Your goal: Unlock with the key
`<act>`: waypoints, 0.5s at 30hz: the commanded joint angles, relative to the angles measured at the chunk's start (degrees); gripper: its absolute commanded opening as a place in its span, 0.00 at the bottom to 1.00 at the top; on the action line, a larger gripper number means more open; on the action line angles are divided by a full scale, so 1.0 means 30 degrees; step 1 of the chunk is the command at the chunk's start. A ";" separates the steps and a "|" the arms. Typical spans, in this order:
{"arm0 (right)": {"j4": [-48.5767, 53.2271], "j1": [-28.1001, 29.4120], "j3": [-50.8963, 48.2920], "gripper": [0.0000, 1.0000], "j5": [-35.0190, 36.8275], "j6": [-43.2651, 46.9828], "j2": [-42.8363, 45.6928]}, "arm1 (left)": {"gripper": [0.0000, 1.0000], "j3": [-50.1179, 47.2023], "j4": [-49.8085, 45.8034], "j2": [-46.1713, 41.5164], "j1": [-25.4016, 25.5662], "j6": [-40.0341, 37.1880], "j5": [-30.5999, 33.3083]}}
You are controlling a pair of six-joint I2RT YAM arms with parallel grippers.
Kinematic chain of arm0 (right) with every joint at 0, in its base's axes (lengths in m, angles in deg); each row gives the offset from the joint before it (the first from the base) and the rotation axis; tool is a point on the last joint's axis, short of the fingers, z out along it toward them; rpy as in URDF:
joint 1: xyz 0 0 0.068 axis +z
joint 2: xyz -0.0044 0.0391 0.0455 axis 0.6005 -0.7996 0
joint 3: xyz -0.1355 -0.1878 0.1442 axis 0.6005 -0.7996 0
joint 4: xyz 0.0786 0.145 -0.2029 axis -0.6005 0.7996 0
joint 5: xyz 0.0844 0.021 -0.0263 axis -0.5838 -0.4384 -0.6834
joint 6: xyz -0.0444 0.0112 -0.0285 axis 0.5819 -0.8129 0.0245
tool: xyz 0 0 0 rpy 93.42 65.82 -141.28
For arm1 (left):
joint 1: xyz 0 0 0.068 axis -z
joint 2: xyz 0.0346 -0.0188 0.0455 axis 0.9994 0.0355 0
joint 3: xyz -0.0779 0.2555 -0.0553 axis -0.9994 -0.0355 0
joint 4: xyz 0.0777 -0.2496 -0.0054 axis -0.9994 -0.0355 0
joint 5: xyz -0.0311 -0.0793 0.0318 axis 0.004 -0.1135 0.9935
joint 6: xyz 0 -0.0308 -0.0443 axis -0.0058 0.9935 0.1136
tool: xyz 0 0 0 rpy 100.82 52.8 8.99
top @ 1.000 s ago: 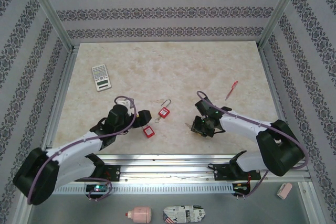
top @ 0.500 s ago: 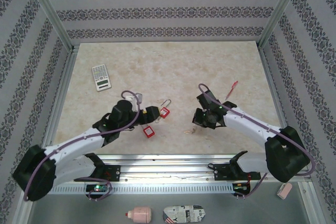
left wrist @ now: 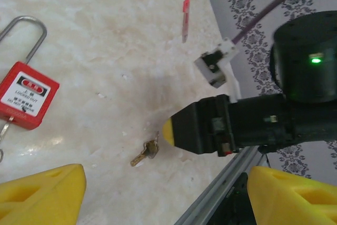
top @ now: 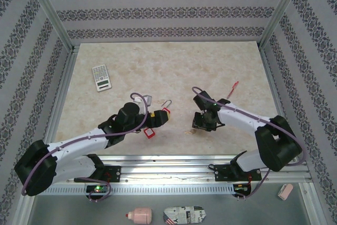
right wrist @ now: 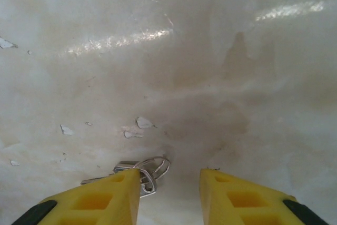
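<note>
Over the last second the left pincer [top: 159, 116] has reached forward over the table [top: 174, 67]. It now hangs high above the table, still short of the lock [left wrist: 26, 96], where before it hung well short of it. The lock itself has hardly shifted. The right pincer [right wrist: 169, 183] has turned a little and its arm has swung inward. The key [right wrist: 138, 172], earlier right up at that pincer's fingertips, now lies flat on the table just clear of them.

In the right wrist view the right pincer's jaws stand a narrow way apart and grip nothing. The key lies at the tip of the finger on that view's left, its blade partly hidden behind that finger. Its ring pokes into the mouth of the gap.

In the left wrist view the left pincer is wide open, one yellow finger at each bottom corner with bare table between them. The lock lies ahead of it, off beyond the finger on the view's left, face up, with its shackle pointing away. The key lies ahead too, roughly on the line midway between the fingers. A yellow fingertip of the right pincer sits just beside the key on its far side. A red pen [left wrist: 185, 17] lies well beyond both.
</note>
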 commanded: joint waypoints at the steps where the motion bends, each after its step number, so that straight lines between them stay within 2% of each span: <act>1: 0.0322 0.0370 0.0955 0.38 0.0447 0.0139 -0.0566 | 0.80 0.0538 -0.0929 -0.0531 0.0287 -0.0945 0.0573; 11: 0.0319 0.0667 0.1632 0.41 0.0511 0.0073 -0.2286 | 0.79 0.0232 -0.1448 -0.0917 0.0501 -0.1236 0.0918; 15: 0.0662 0.0812 0.1707 0.37 0.0836 0.0045 -0.2719 | 0.79 0.0035 -0.1507 -0.1196 0.0499 -0.1189 0.1111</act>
